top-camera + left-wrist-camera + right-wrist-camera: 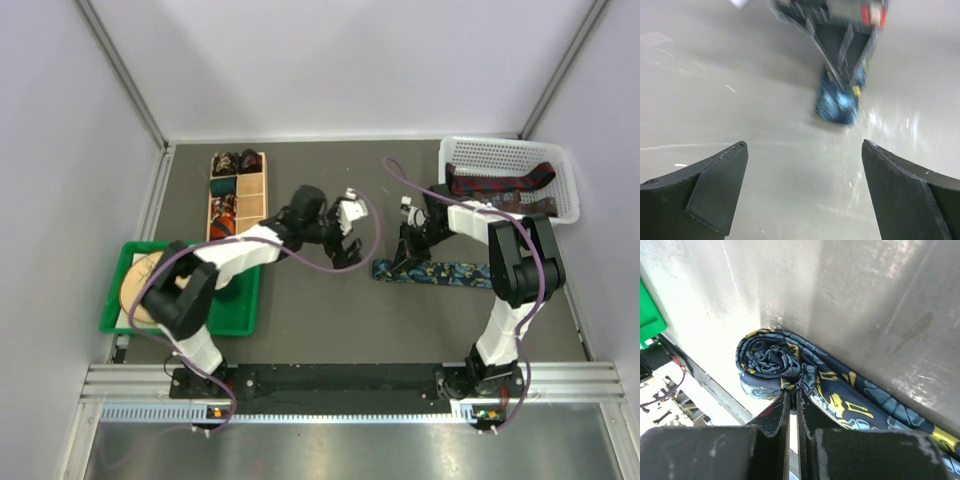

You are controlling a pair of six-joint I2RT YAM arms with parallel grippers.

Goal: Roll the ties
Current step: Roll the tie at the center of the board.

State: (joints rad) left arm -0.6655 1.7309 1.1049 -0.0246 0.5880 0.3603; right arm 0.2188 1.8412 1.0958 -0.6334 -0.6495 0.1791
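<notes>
At the centre of a dark grey tabletop, seen from above, a dark blue necktie with a multicoloured floral print lies flat, running from the middle toward 3 o'clock. The right gripper stands over its 9 o'clock end. The wrist view shows the fingers pinched nearly together on a small coil wound from that end, with the rest of the fabric trailing away toward 4 o'clock. The left gripper hangs just to the 9 o'clock side of the coil, apart from it, its jaws spread wide and holding nothing. Its own camera catches the coil, blurred, at 12 o'clock ahead. A white plastic basket at 1 o'clock holds dark red patterned ties. A wooden compartment box at 11 o'clock carries rolled ties in its cells. A green tray sits at 8 o'clock.
</notes>
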